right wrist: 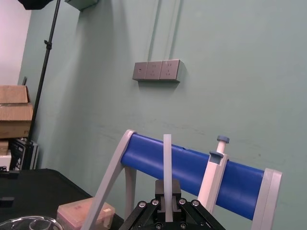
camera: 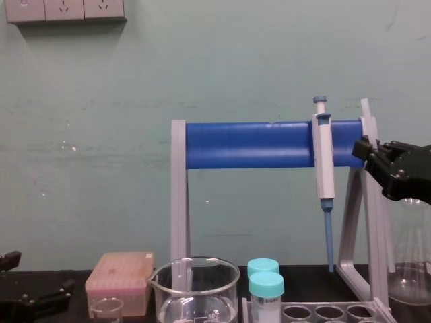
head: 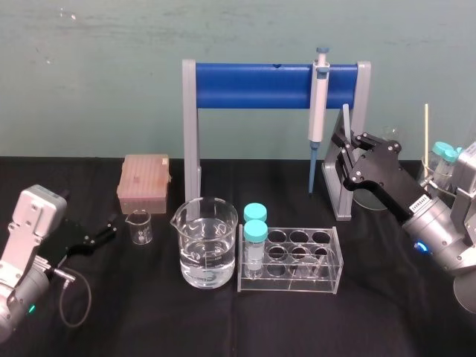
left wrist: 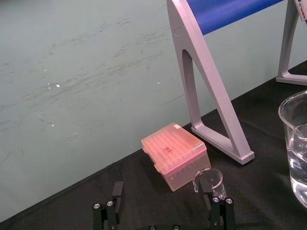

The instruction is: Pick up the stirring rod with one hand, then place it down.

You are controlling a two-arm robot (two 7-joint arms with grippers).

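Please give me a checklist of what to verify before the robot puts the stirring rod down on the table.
1. Grip: the right hand is shut on the stirring rod, which is upright: ok.
2. Rod and pipette are apart: ok.
3. Rod is clear of the stand: cannot tell.
4. Bare table in front of the tube rack: ok.
5. Left hand is open, low on the left and far from the rod: ok.
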